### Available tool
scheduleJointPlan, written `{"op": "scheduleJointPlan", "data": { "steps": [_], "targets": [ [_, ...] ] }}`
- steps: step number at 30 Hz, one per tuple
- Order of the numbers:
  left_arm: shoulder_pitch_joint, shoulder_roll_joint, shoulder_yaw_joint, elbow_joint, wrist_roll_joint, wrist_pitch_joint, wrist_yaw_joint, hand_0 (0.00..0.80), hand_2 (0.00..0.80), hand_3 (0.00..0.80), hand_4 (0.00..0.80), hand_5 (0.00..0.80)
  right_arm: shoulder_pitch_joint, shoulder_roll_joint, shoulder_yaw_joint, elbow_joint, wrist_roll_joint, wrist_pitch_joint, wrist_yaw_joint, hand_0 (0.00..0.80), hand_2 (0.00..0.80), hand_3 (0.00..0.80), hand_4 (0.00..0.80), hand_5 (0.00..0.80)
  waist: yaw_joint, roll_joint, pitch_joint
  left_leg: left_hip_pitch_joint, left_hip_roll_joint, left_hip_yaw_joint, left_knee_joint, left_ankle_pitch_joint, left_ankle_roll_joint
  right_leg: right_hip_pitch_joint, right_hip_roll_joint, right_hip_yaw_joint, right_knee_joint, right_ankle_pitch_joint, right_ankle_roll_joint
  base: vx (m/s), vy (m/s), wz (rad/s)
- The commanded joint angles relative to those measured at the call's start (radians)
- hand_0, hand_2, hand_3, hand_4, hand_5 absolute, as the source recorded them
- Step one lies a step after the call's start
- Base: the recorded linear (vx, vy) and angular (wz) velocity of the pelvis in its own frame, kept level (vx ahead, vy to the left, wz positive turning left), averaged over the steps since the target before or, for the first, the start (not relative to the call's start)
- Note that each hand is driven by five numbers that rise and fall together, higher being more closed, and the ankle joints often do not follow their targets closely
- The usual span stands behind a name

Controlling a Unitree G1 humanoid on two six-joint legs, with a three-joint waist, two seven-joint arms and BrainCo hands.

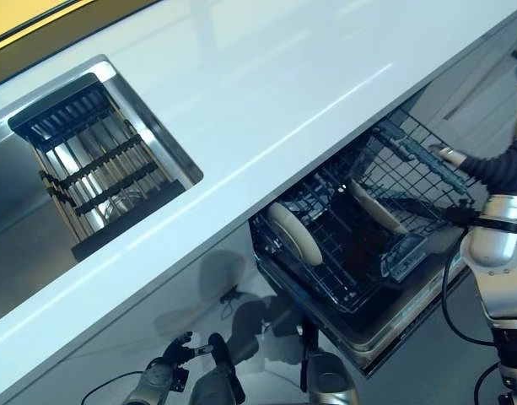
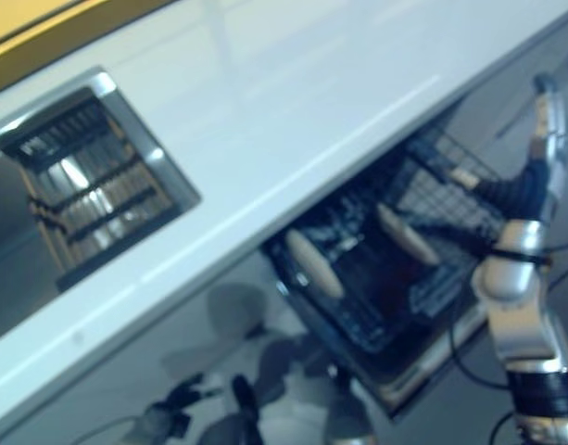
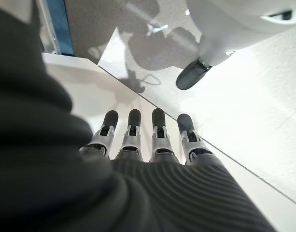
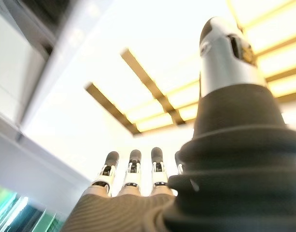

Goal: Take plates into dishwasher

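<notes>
Under the counter the dishwasher's dark wire rack (image 1: 414,164) is pulled out. Two pale plates stand on edge in it, one at its left (image 1: 293,233) and one near the middle (image 1: 378,207). My right hand (image 1: 497,167) hovers at the rack's right edge, open and holding nothing. In the right wrist view its fingers (image 4: 133,170) are straight and point up at ceiling lights. My left hand (image 1: 159,375) hangs low at the bottom left, away from the rack. Its fingers (image 3: 136,131) are straight and empty over the floor.
A long white counter (image 1: 283,93) runs across above the rack. A steel sink (image 1: 22,219) at the left holds a dark slatted drying rack (image 1: 94,160). The open dishwasher door (image 1: 401,325) juts out below the wire rack.
</notes>
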Motion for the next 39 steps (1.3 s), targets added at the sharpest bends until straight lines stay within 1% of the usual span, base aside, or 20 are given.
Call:
{"op": "scheduleJointPlan", "data": {
  "steps": [1, 2, 3, 4, 5, 8, 9, 10, 14, 16, 18, 21, 23, 25, 26, 28, 29, 32, 35, 39],
  "targets": [
    [-0.002, 0.006, 0.016, 0.074, -0.007, -0.027, 0.017, 0.000, 0.000, 0.000, 0.000, 0.000, 0.053, 0.046, -0.113, -0.007, 0.252, -0.178, -0.090, 0.000, 0.000, 0.000, 0.000, 0.000, -0.029, -0.025, -0.074, 0.020, 0.021, 0.053, 0.023, -0.055, 0.011, -0.018, 0.025, -0.012, 0.097, -0.124, -0.024, 0.009, 0.051, -0.09],
    [-0.002, 0.007, 0.016, 0.076, -0.012, -0.029, 0.016, 0.000, 0.000, 0.000, 0.000, 0.000, 0.072, 0.069, -0.128, 0.020, 0.312, -0.220, -0.085, 0.000, 0.000, 0.000, 0.000, 0.000, -0.033, -0.024, -0.077, 0.022, 0.021, 0.057, 0.023, -0.056, 0.011, -0.017, 0.025, -0.009, 0.095, -0.123, -0.023, 0.005, 0.051, -0.10],
    [-0.003, 0.008, 0.015, 0.077, -0.015, -0.028, 0.015, 0.000, 0.000, 0.000, 0.000, 0.000, 0.087, 0.089, -0.140, 0.041, 0.363, -0.234, -0.082, 0.000, 0.000, 0.000, 0.000, 0.000, -0.036, -0.023, -0.079, 0.025, 0.021, 0.061, 0.023, -0.057, 0.011, -0.017, 0.024, -0.008, 0.094, -0.122, -0.022, 0.000, 0.035, -0.09],
    [-0.002, 0.008, 0.015, 0.079, -0.018, -0.029, 0.014, 0.000, 0.000, 0.000, 0.000, 0.000, 0.096, 0.111, -0.150, 0.071, 0.403, -0.269, -0.073, 0.000, 0.000, 0.000, 0.000, 0.000, -0.041, -0.023, -0.080, 0.026, 0.022, 0.065, 0.024, -0.057, 0.010, -0.017, 0.023, -0.006, 0.092, -0.120, -0.021, -0.004, 0.030, -0.10],
    [-0.005, 0.011, 0.013, 0.086, -0.023, -0.030, 0.012, 0.000, 0.000, 0.000, 0.000, 0.000, 0.113, 0.146, -0.177, 0.144, 0.495, -0.317, -0.056, 0.000, 0.000, 0.000, 0.000, 0.000, -0.049, -0.021, -0.085, 0.029, 0.023, 0.072, 0.025, -0.059, 0.008, -0.017, 0.021, -0.003, 0.091, -0.119, -0.019, -0.007, 0.028, -0.10],
    [-0.017, 0.018, -0.002, 0.094, -0.042, -0.025, 0.010, 0.000, 0.000, 0.000, 0.000, 0.000, 0.139, 0.188, -0.224, 0.282, 0.645, -0.356, -0.002, 0.000, 0.000, 0.000, 0.000, 0.000, -0.061, -0.010, -0.087, 0.036, 0.021, 0.083, 0.021, -0.059, 0.005, -0.017, 0.017, 0.000, 0.084, -0.115, -0.016, -0.012, 0.018, -0.08],
    [-0.021, 0.021, -0.008, 0.093, -0.047, -0.022, 0.011, 0.000, 0.000, 0.000, 0.000, 0.000, 0.142, 0.195, -0.232, 0.328, 0.666, -0.353, -0.003, 0.000, 0.000, 0.000, 0.000, 0.000, -0.063, -0.006, -0.087, 0.038, 0.020, 0.085, 0.019, -0.059, 0.005, -0.017, 0.016, 0.001, 0.083, -0.113, -0.015, 0.000, 0.000, 0.00],
    [-0.022, 0.021, -0.009, 0.093, -0.048, -0.022, 0.011, 0.000, 0.000, 0.000, 0.000, 0.000, 0.142, 0.196, -0.234, 0.336, 0.668, -0.354, -0.002, 0.000, 0.000, 0.000, 0.000, 0.000, -0.063, -0.006, -0.087, 0.038, 0.020, 0.086, 0.019, -0.059, 0.005, -0.018, 0.015, 0.001, 0.083, -0.113, -0.015, -0.017, -0.003, -0.06],
    [-0.035, 0.025, -0.025, 0.091, -0.052, -0.011, 0.008, 0.000, 0.000, 0.000, 0.000, 0.000, 0.136, 0.186, -0.248, 0.516, 0.757, -0.317, 0.023, 0.000, 0.000, 0.000, 0.000, 0.000, -0.064, 0.014, -0.085, 0.044, 0.015, 0.088, 0.014, -0.056, 0.000, -0.016, 0.011, 0.002, 0.075, -0.107, -0.015, -0.017, -0.005, -0.08],
    [-0.040, 0.025, -0.035, 0.092, -0.049, -0.013, 0.007, 0.000, 0.000, 0.000, 0.000, 0.000, 0.128, 0.182, -0.247, 0.624, 0.818, -0.315, 0.049, 0.000, 0.000, 0.000, 0.000, 0.000, -0.061, 0.026, -0.084, 0.042, 0.013, 0.083, 0.013, -0.053, -0.004, -0.016, 0.009, 0.002, 0.071, -0.104, -0.017, -0.017, -0.009, 0.00],
    [-0.047, 0.026, -0.042, 0.090, -0.047, -0.015, 0.004, 0.000, 0.000, 0.000, 0.000, 0.000, 0.120, 0.183, -0.242, 0.672, 0.849, -0.288, 0.050, 0.000, 0.000, 0.000, 0.000, 0.000, -0.058, 0.036, -0.082, 0.038, 0.010, 0.077, 0.012, -0.050, -0.007, -0.019, 0.007, 0.001, 0.071, -0.103, -0.019, -0.041, -0.009, -0.01],
    [-0.057, 0.022, -0.049, 0.091, -0.047, -0.017, 0.002, 0.000, 0.000, 0.000, 0.000, 0.000, 0.112, 0.192, -0.224, 0.715, 0.860, -0.267, 0.046, 0.000, 0.000, 0.000, 0.000, 0.000, -0.058, 0.050, -0.080, 0.033, 0.006, 0.071, 0.009, -0.046, -0.008, -0.022, 0.006, 0.001, 0.068, -0.102, -0.021, -0.011, 0.006, -0.01],
    [-0.067, 0.019, -0.057, 0.087, -0.044, -0.017, -0.003, 0.000, 0.000, 0.000, 0.000, 0.000, 0.105, 0.213, -0.202, 0.780, 0.897, -0.256, 0.074, 0.000, 0.000, 0.000, 0.000, 0.000, -0.055, 0.067, -0.075, 0.028, 0.001, 0.065, 0.007, -0.043, -0.010, -0.026, 0.004, -0.001, 0.067, -0.101, -0.021, -0.052, 0.024, -0.01],
    [-0.075, 0.017, -0.063, 0.081, -0.040, -0.012, -0.005, 0.000, 0.000, 0.000, 0.000, 0.000, 0.103, 0.227, -0.187, 0.817, 0.932, -0.249, 0.110, 0.000, 0.000, 0.000, 0.000, 0.000, -0.053, 0.076, -0.071, 0.025, -0.002, 0.060, 0.006, -0.041, -0.010, -0.029, 0.003, -0.004, 0.068, -0.101, -0.022, -0.046, 0.013, 0.00],
    [-0.077, 0.017, -0.064, 0.077, -0.036, -0.011, -0.007, 0.000, 0.000, 0.000, 0.000, 0.000, 0.104, 0.235, -0.179, 0.835, 0.940, -0.229, 0.133, 0.000, 0.000, 0.000, 0.000, 0.000, -0.051, 0.080, -0.069, 0.022, -0.004, 0.057, 0.006, -0.039, -0.011, -0.031, 0.002, -0.006, 0.069, -0.100, -0.022, -0.043, 0.009, 0.01],
    [-0.080, 0.016, -0.065, 0.076, -0.032, -0.011, -0.009, 0.000, 0.000, 0.000, 0.000, 0.000, 0.102, 0.249, -0.160, 0.853, 0.957, -0.211, 0.155, 0.000, 0.000, 0.000, 0.000, 0.000, -0.050, 0.086, -0.067, 0.019, -0.006, 0.055, 0.005, -0.037, -0.011, -0.033, 0.000, -0.008, 0.068, -0.099, -0.023, -0.040, 0.012, 0.00],
    [-0.083, 0.014, -0.069, 0.073, -0.029, -0.012, -0.008, 0.000, 0.000, 0.000, 0.000, 0.000, 0.098, 0.265, -0.135, 0.876, 0.978, -0.195, 0.186, 0.000, 0.000, 0.000, 0.000, 0.000, -0.048, 0.091, -0.063, 0.014, -0.009, 0.051, 0.004, -0.034, -0.011, -0.037, -0.001, -0.009, 0.068, -0.098, -0.024, -0.047, 0.014, 0.00],
    [-0.089, 0.013, -0.072, 0.067, -0.020, -0.014, -0.013, 0.000, 0.000, 0.000, 0.000, 0.000, 0.089, 0.294, -0.105, 0.936, 1.013, -0.186, 0.250, 0.000, 0.000, 0.000, 0.000, 0.000, -0.041, 0.101, -0.059, 0.006, -0.014, 0.045, 0.003, -0.030, -0.010, -0.042, -0.003, -0.012, 0.067, -0.098, -0.024, -0.045, 0.006, 0.00],
    [-0.094, 0.015, -0.077, 0.058, -0.009, -0.014, -0.021, 0.000, 0.000, 0.000, 0.000, 0.000, 0.077, 0.306, -0.088, 1.010, 1.041, -0.166, 0.318, 0.000, 0.000, 0.000, 0.000, 0.000, -0.030, 0.111, -0.056, -0.001, -0.017, 0.036, 0.002, -0.029, -0.008, -0.046, -0.005, -0.017, 0.068, -0.098, -0.024, -0.034, -0.008, 0.02],
    [-0.107, 0.014, -0.087, 0.039, -0.005, 0.004, -0.023, 0.000, 0.000, 0.000, 0.000, 0.000, 0.059, 0.315, -0.064, 1.056, 1.060, -0.137, 0.386, 0.000, 0.000, 0.000, 0.000, 0.000, -0.021, 0.122, -0.049, -0.009, -0.023, 0.027, 0.001, -0.027, -0.006, -0.054, -0.008, -0.020, 0.072, -0.099, -0.025, -0.029, -0.006, 0.05]
  ]
}}
